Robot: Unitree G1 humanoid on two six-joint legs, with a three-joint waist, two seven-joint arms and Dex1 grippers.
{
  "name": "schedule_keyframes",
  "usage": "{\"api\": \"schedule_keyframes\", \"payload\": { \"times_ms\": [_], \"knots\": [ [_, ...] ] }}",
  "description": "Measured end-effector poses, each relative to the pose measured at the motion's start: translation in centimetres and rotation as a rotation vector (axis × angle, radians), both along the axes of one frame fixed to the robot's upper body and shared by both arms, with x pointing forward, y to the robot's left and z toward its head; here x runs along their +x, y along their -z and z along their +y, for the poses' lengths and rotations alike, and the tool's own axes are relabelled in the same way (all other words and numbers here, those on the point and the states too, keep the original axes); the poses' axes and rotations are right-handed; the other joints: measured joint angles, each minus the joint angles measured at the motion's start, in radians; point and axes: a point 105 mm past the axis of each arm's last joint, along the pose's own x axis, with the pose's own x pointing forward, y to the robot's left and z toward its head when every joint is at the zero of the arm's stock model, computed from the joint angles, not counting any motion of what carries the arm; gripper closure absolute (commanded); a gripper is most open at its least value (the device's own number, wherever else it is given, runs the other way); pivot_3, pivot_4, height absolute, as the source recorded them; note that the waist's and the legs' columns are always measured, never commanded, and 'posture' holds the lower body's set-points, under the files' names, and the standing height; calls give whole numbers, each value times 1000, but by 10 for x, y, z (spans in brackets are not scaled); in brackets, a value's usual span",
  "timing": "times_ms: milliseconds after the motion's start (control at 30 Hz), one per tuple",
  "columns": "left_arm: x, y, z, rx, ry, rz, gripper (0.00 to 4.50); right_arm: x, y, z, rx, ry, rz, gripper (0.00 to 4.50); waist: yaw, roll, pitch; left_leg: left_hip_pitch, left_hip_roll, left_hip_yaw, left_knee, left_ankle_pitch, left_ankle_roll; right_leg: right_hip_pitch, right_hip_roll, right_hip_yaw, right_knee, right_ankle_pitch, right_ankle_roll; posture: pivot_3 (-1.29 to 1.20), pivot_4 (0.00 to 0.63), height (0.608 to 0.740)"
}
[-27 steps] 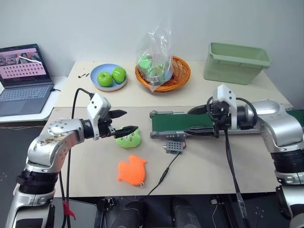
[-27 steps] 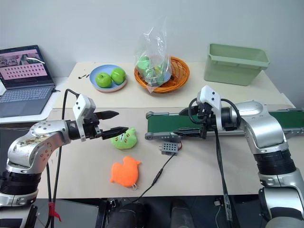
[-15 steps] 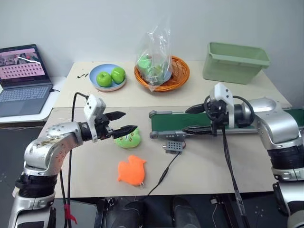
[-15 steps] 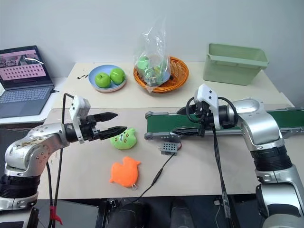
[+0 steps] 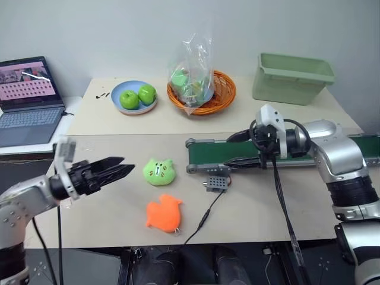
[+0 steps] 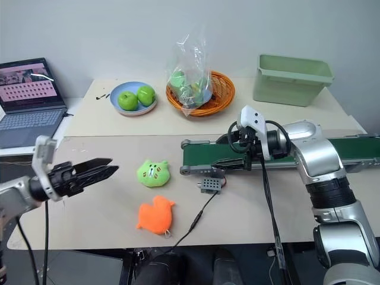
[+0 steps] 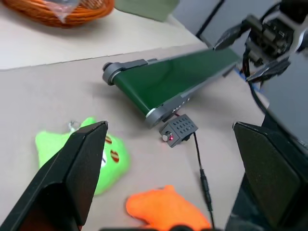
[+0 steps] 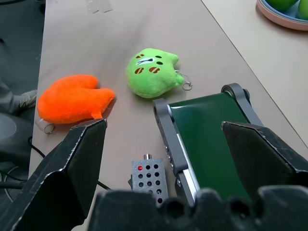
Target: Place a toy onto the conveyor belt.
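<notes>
The orange toy (image 5: 164, 214) lies flat near the table's front edge, with nothing touching it; the right wrist view shows the toy (image 8: 72, 98) too. The dark-green conveyor belt (image 5: 214, 154) runs from the table's middle off to the right. My left gripper (image 5: 129, 163) hovers open and empty at the left, well clear of the toy and pointing toward the round green plush (image 5: 159, 172). Over the belt's left end my right gripper (image 5: 230, 150) is open with nothing between its fingers.
A small grey control box (image 5: 217, 182) with a black cable sits in front of the belt's end. At the back stand a blue plate of green apples (image 5: 135, 98), an orange basket with a plastic bag (image 5: 202, 89) and a pale green bin (image 5: 292, 77). A laptop (image 5: 29, 95) is far left.
My left arm has drawn back to the left, away from the green plush, still open. The right gripper has shifted slightly left along the belt. Both plush toys lie as before.
</notes>
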Motion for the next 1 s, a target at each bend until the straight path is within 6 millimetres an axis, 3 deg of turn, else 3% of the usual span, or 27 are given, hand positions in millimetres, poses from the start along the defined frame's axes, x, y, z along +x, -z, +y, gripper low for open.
{"api": "schedule_keyframes", "payload": {
  "times_ms": [67, 233, 300, 433, 700, 1000],
  "knots": [
    [-11, 16, 10, -12, -36, 79, 57, 1, 1, 0, -1, 0, 4, 0, 0, 0, 0, 1, 0, 1, 0, 0, 0, 0, 1, 1, 0, 0, 0, 0, 150, 732],
    [-56, 68, 9, -87, 1, 349, 57, 2, 3, 2, -8, -10, 2, 0, 2, 0, 0, 3, 1, 4, -1, -3, -2, 1, 1, 3, 0, 0, 0, 0, 150, 732],
    [-61, 78, 13, -118, -22, 394, 57, 2, 3, 2, -8, -11, 2, 0, 7, 0, 0, 3, 2, 3, -1, -4, -4, 2, 1, 2, 0, 0, 0, 0, 150, 732],
    [-58, 93, 12, -201, -84, 437, 57, 2, 3, 2, -8, -10, 1, 0, 13, 0, 0, 5, 2, 4, -1, -5, -6, 5, 1, 2, -1, 0, 0, 0, 150, 732],
    [-54, 107, -24, -339, -50, 545, 57, 2, 3, -2, -18, 7, -6, 0, 10, 0, 0, 4, 2, 4, -1, -6, -6, 3, 1, 3, -1, 0, 0, 0, 150, 732],
    [-61, 135, -56, -316, -5, 672, 57, 1, 2, -5, -22, 27, -21, 0, 5, 0, 0, 4, 3, 5, -1, -6, -6, 3, 1, 4, 0, 0, 0, 0, 150, 732]
  ]
}}
